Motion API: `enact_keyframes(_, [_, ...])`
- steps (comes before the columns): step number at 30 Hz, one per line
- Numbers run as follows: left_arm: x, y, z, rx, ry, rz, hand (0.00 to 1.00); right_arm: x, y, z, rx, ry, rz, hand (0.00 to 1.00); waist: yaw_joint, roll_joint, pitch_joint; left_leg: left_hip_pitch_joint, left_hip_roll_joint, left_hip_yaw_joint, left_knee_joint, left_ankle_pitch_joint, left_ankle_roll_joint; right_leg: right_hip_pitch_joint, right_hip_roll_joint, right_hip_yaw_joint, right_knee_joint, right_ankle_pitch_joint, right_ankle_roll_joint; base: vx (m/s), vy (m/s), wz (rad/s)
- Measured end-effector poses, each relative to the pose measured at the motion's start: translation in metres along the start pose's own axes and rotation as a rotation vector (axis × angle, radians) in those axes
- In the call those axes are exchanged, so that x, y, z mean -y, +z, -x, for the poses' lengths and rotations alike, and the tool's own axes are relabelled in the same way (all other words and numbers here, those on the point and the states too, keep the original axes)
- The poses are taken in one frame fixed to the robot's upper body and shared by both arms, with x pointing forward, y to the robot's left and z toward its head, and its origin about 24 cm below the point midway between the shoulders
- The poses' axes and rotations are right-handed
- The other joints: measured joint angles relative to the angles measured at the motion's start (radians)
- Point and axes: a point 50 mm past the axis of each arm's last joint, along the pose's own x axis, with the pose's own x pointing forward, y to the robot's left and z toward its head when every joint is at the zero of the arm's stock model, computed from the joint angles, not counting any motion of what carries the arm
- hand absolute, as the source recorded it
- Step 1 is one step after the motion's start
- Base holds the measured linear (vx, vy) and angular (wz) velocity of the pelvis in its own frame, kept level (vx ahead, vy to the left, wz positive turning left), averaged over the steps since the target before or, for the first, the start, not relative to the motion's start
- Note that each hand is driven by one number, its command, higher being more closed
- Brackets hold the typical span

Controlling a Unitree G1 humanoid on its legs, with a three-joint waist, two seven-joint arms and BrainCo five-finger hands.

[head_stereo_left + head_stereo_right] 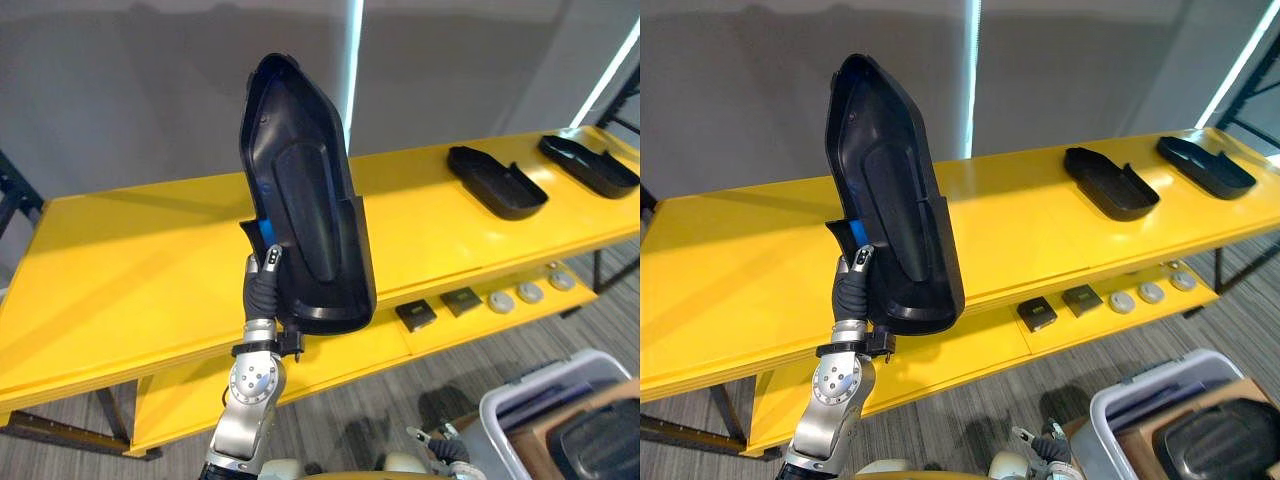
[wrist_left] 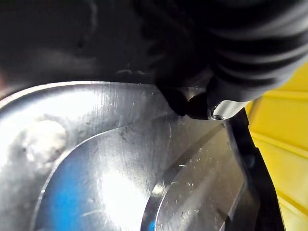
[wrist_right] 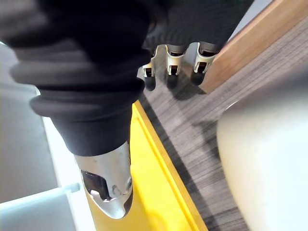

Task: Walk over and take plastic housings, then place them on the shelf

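While the left hand (image 1: 265, 275) gripped the housing (image 1: 305, 190) by its lower edge, it looked light, stiff and slippery, prone to swing; the right hand (image 3: 172, 60) hung relaxed, empty.

I get an evenly bright room. A thin white light strip (image 1: 353, 60) on the grey wall (image 1: 130, 90) burns out to pure white behind the housing (image 1: 305, 190), and a second strip (image 1: 605, 70) does the same far right. The yellow shelf (image 1: 130, 270) looks palest near its right end, with a soft darker band along its back left. From the head the housing shows only a dull sheen. From the left wrist its surface flares white with a blue reflection. The right hand (image 3: 171, 67) has small highlights on its silver thumb (image 3: 113, 192)
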Motion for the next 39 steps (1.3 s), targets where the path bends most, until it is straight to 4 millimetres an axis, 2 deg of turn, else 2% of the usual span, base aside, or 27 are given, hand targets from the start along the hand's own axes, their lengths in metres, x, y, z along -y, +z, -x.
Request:
enact_keyframes(2, [0.005,-0.001,0.001,-0.004,-0.017,0.012,1.0,-0.004,0.005,-0.002,0.012,0.009,-0.004,0.0,0.0,0.008,-0.012,-0.01,0.035,-0.009,0.0,0.006,-0.018,0.014,0.034,-0.024,-0.039,0.013,-0.019,0.19,-0.195,0.06])
enact_keyframes(7, [0.013,-0.011,0.004,-0.053,-0.057,0.017,1.0,-0.002,0.005,-0.002,0.014,0.001,-0.009,0.0,-0.005,0.006,-0.026,0.047,0.06,-0.025,-0.073,0.041,-0.067,0.072,0.064,-0.057,-0.113,0.022,-0.042,0.2,-0.134,0.12])
enact_keyframes(11, [0.012,-0.018,0.005,-0.083,-0.056,0.005,1.0,-0.001,0.004,-0.002,0.008,0.002,-0.008,0.0,-0.005,0.009,-0.045,0.071,0.069,-0.034,-0.106,0.048,-0.07,0.104,0.079,-0.057,-0.163,0.033,-0.058,0.13,-0.053,0.01])
enact_keyframes(14, [0.001,-0.034,0.003,-0.142,-0.019,-0.039,1.0,-0.001,-0.002,-0.002,-0.017,0.002,-0.004,0.0,-0.013,0.009,-0.06,0.105,0.072,-0.035,-0.159,0.074,-0.066,0.142,0.088,-0.061,-0.227,0.061,-0.07,0.06,-0.019,0.01])
enact_keyframes(16, [-0.011,-0.046,-0.005,-0.194,0.044,-0.081,1.0,-0.002,-0.001,-0.003,-0.02,0.018,-0.002,0.0,-0.024,0.013,-0.063,0.113,0.073,-0.038,-0.197,0.107,-0.063,0.155,0.095,-0.059,-0.274,0.102,-0.071,0.02,0.003,-0.03])
enact_keyframes(19, [-0.024,-0.053,-0.019,-0.217,0.119,-0.125,1.0,-0.002,-0.001,-0.003,-0.023,0.02,0.001,0.0,-0.034,0.015,-0.063,0.111,0.074,-0.038,-0.227,0.13,-0.059,0.155,0.099,-0.055,-0.318,0.137,-0.069,-0.02,0.016,-0.08])
enact_keyframes(22, [-0.035,-0.055,-0.031,-0.227,0.176,-0.181,1.0,0.0,-0.001,-0.004,-0.021,0.019,0.005,0.0,-0.054,0.017,-0.062,0.111,0.071,-0.037,-0.246,0.148,-0.053,0.162,0.1,-0.052,-0.355,0.167,-0.066,-0.06,0.017,-0.04])
enact_keyframes(26, [-0.047,-0.057,-0.049,-0.239,0.257,-0.216,1.0,0.001,0.002,-0.005,-0.016,0.024,0.011,0.0,-0.061,0.019,-0.061,0.106,0.067,-0.039,-0.293,0.177,-0.048,0.147,0.102,-0.04,-0.394,0.193,-0.061,-0.14,0.002,-0.08])
enact_keyframes(32, [-0.064,-0.06,-0.065,-0.276,0.36,-0.261,1.0,0.002,0.0,-0.004,-0.021,0.03,0.034,0.0,-0.09,0.024,-0.053,0.106,0.076,-0.035,-0.38,0.228,-0.089,0.117,0.115,-0.028,-0.441,0.239,-0.07,-0.19,-0.033,-0.08])
enact_keyframes(36, [-0.071,-0.058,-0.074,-0.287,0.399,-0.274,1.0,0.007,-0.001,-0.003,-0.02,0.023,0.043,0.0,-0.113,0.023,-0.052,0.094,0.087,-0.029,-0.393,0.233,-0.098,0.116,0.126,-0.029,-0.472,0.239,-0.07,-0.11,-0.054,-0.08])
enact_keyframes(39, [-0.072,-0.058,-0.086,-0.297,0.402,-0.293,1.0,0.009,-0.001,-0.003,-0.02,0.019,0.052,0.0,-0.115,0.019,-0.05,0.094,0.098,-0.019,-0.393,0.238,-0.105,0.115,0.136,-0.027,-0.476,0.239,-0.07,-0.03,-0.043,-0.1])
